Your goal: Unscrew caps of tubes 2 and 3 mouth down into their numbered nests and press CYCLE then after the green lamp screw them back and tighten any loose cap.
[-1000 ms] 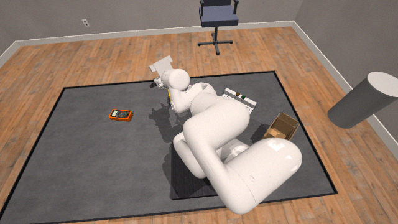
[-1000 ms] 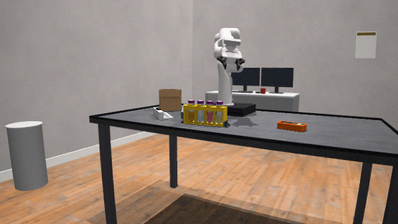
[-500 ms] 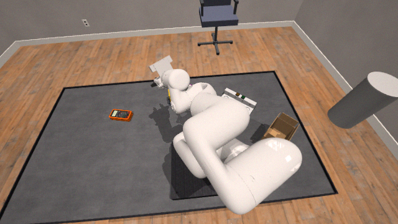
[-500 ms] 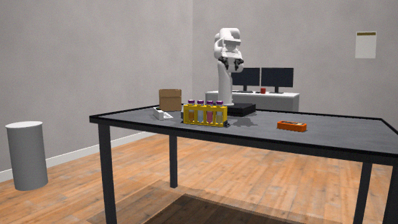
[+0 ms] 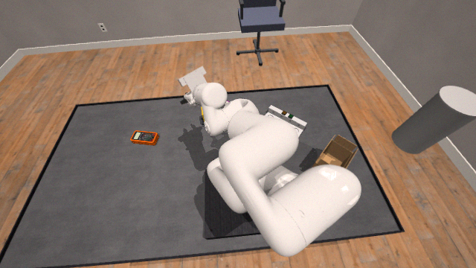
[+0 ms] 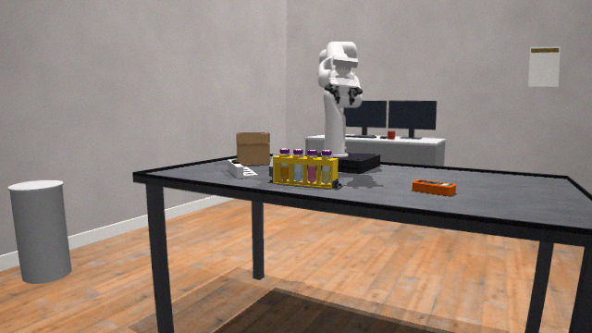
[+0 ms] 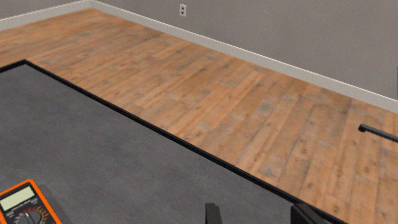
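Observation:
The yellow tube rack (image 6: pixel 305 170) stands on the dark table and holds several tubes, each with a purple cap on. In the overhead view the arm hides most of the rack; only a yellow sliver (image 5: pixel 201 112) shows. The white cap tray (image 6: pixel 241 168) lies to the left of the rack, and it also shows in the overhead view (image 5: pixel 288 117) with its two lamps unlit. My gripper (image 6: pixel 343 94) hangs high above the table behind the rack. In the wrist view its fingertips stand partly open with nothing between them.
An orange multimeter (image 5: pixel 144 137) lies on the table apart from the rack, also in the wrist view (image 7: pixel 25 205). An open cardboard box (image 5: pixel 336 151) stands beside the cap tray. A grey cylinder (image 6: pixel 39 229) and an office chair (image 5: pixel 260 22) stand on the floor.

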{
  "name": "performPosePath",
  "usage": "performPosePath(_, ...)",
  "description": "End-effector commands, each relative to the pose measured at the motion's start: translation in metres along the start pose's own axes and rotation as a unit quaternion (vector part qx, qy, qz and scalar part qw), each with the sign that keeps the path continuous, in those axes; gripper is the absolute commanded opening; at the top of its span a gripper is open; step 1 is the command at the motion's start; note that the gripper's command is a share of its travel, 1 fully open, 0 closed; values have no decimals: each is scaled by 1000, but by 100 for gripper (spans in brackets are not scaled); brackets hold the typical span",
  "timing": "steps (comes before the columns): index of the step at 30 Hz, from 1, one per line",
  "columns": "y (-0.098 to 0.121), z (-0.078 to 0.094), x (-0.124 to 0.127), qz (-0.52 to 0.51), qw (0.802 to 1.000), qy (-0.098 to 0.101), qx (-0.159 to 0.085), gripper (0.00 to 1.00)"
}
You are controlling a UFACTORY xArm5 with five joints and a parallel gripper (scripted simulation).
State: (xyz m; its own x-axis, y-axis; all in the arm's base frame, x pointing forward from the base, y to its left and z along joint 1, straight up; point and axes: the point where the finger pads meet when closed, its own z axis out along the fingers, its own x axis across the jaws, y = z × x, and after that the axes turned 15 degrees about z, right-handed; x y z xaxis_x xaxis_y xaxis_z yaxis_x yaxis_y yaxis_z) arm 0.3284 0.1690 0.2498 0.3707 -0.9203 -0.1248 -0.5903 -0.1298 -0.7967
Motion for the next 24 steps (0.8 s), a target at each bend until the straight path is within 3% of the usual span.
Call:
performPosePath(1, 1, 0, 8, -6, 1000, -2, -4, 46)
performPosePath(11, -18, 15, 47, 59, 989, 68, -115, 46)
performPosePath(14, -21, 17, 61, 77, 983, 84, -146, 46)
performPosePath(17, -21, 18, 64, 79, 982, 87, -150, 46)
performPosePath(21, -23, 18, 84, 110, 967, 112, -201, 46)
performPosePath(24, -24, 18, 97, 124, 959, 123, -223, 46)
